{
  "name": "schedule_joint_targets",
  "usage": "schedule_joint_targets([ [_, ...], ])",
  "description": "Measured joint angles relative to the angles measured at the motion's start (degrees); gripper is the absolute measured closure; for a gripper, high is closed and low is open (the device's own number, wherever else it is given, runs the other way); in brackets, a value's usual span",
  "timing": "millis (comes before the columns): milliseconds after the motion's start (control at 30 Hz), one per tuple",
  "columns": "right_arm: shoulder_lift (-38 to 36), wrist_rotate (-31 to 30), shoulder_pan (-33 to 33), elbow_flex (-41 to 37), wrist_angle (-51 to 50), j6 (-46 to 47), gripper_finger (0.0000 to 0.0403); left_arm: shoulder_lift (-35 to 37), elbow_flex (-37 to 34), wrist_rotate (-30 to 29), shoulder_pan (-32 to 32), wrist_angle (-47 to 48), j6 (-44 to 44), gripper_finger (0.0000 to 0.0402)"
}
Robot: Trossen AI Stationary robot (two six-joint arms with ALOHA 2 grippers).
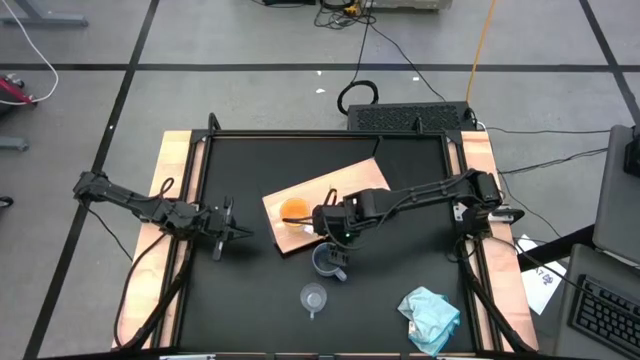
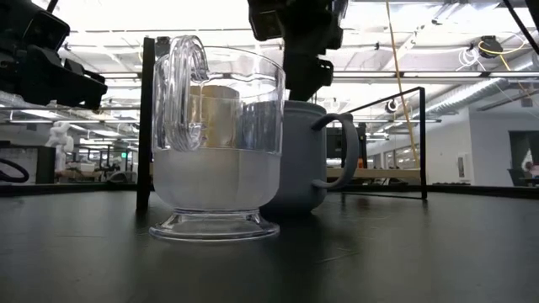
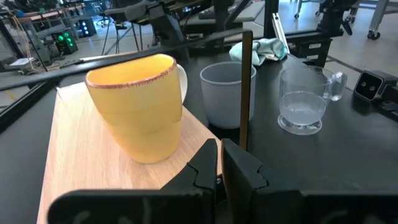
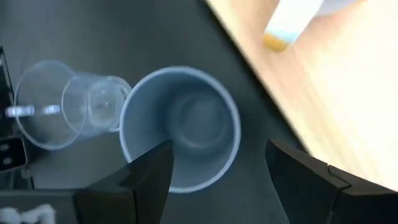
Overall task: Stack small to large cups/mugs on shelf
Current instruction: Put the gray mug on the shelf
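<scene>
**A:** Top-down cam first: the orange mug with the white handle (image 1: 293, 211) sits on the light-wood board shelf (image 1: 350, 190), mid-table. My guess is it's the largest, so it's the base of the stack. The blue-grey handled mug (image 1: 328, 261) is on the black tabletop (image 1: 240, 290) just near of the board, with the small clear glass cup (image 1: 314, 298) nearer again. Crumpled pale teal cloth (image 1: 432, 314) is near right.

**B:** And the arms?

**A:** Right gripper (image 1: 335, 238) hangs over the blue-grey mug. Left gripper (image 1: 240, 235) waits off to the left.

**B:** Table-level cam?

**A:** Glass cup (image 2: 216, 143) in front, the blue-grey mug (image 2: 307, 156) behind it.

**B:** Wrist cams?

**A:** Left fingers (image 3: 202, 171) are pinched narrow and hold nothing. Right fingers (image 4: 152, 174) are spread wide either side of the mug's rim (image 4: 180, 127), probably lining up to grab it.
</scene>
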State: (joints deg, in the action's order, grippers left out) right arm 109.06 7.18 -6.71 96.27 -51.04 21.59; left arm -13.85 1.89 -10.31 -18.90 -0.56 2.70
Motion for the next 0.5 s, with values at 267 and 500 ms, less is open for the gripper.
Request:
schedule_joint_targets([
  [267, -0.03, -4.26, -0.25, 0.0, -0.38, -1.37, 0.0158, -0.02, 0.0, -0.01, 0.01, 0.48, 0.02, 0.0376],
  [500, 0.39, -4.22, 0.24, 0.0, -0.81, -2.35, 0.0158, 0.0, 0.0, 0.01, 0.0, 0.5, -0.2, 0.0376],
])
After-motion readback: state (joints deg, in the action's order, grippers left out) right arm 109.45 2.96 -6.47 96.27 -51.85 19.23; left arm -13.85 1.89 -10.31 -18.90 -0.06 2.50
